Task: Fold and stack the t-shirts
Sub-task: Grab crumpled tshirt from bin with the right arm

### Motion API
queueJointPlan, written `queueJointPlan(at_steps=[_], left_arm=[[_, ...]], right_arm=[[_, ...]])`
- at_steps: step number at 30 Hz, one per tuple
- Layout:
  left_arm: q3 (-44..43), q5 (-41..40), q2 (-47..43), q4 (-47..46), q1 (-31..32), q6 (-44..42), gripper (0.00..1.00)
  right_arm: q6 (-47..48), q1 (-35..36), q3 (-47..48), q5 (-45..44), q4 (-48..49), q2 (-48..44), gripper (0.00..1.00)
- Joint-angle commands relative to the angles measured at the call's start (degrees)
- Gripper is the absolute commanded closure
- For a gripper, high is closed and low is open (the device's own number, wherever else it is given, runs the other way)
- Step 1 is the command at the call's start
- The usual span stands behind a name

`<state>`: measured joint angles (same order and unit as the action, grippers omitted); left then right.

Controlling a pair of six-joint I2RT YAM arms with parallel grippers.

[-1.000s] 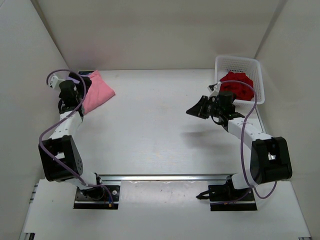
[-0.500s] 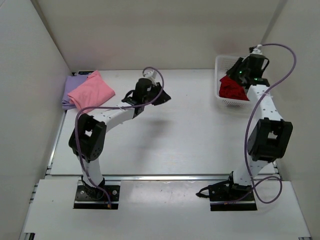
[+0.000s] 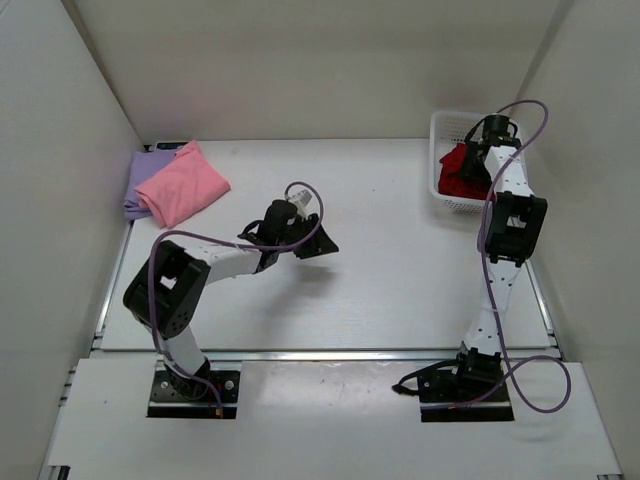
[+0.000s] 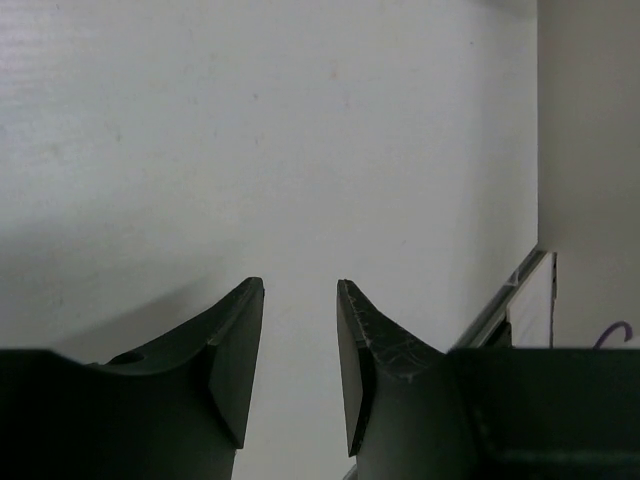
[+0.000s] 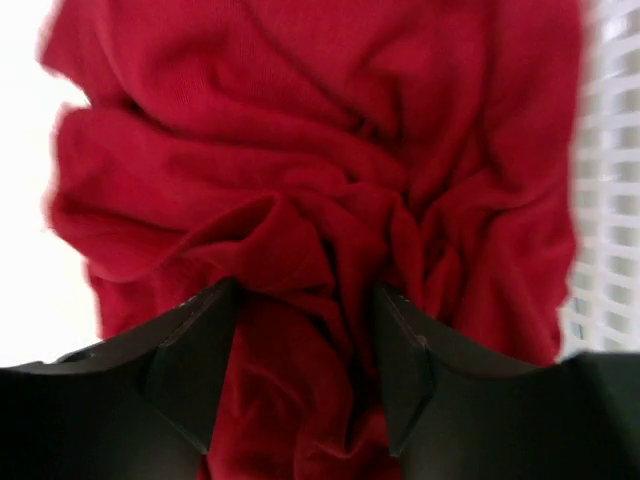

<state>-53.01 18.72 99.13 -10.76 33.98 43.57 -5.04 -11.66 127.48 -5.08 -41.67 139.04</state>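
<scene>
A dark red, crumpled fabric t-shirt [image 3: 458, 165] sits bunched inside a white plastic lattice basket [image 3: 445, 125] at the 1 o'clock corner of the pale bench [image 3: 380, 270]. The right arm stretches up the 3 o'clock side and bends over the basket. In the right wrist view the right fingers [image 5: 195, 350] are part open and closing, pushed down into the red cloth [image 5: 300, 150]. A thick fold bulges between them, though I cannot tell whether the pads press on it. The white lattice wall [image 5: 600, 200] shows at that view's 3 o'clock edge.

At the bench's 10 o'clock corner a pink fabric t-shirt [image 3: 185, 185] lies folded, set askew on top of a lavender purple fabric t-shirt [image 3: 138, 180], whose edge shows at 9 o'clock of the pink one.

The left arm curls in low over the middle of the bench, well apart from both piles. The left fingers [image 4: 235, 350] are partly spread, with only bare bench surface [image 4: 250, 130] between them and nothing in their hold.
</scene>
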Motion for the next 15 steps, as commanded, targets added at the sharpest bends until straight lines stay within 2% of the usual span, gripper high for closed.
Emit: queueJointPlan(at_steps=[1,2,3,4,5,6,11,15], left_arm=[[3.6,1.6,-7.3,-5.1,0.0,0.8,0.53],[3.8,1.8,-7.5,-5.4,-0.1,1.0,0.53],[3.9,2.2,-7.7,-5.2,-0.1,0.7,0.54],[3.7,1.8,-7.6,-4.8,0.4,0.5,0.55],[3.9,1.5,-7.8,-4.4,0.5,0.4,0.54],[3.8,1.5,-7.7,-4.8,0.7,0.5,0.55],[3.2,1.8,-7.6,-4.9,0.3,0.7,0.54],[3.3,2.1,-8.7,-4.9,0.0,1.2,0.54]], right_arm=[[1.5,-0.4,2.8,2.2,-3.2,-1.1,0.53],[1.3,-0.6,2.9,3.2,-3.0,-0.5,0.60],[0.9,-1.0,3.4,4.7,-2.7,-0.3,0.63],[0.4,-0.9,4.7,7.3,-3.3,0.3,0.75],[0.3,-0.9,5.3,7.6,-3.3,0.4,0.96],[-0.4,-0.7,7.0,7.5,-4.5,0.6,1.00],[-1.7,0.4,11.0,3.3,-3.9,-4.1,1.00],[-3.1,-0.6,13.6,8.5,-4.0,-11.1,1.00]])
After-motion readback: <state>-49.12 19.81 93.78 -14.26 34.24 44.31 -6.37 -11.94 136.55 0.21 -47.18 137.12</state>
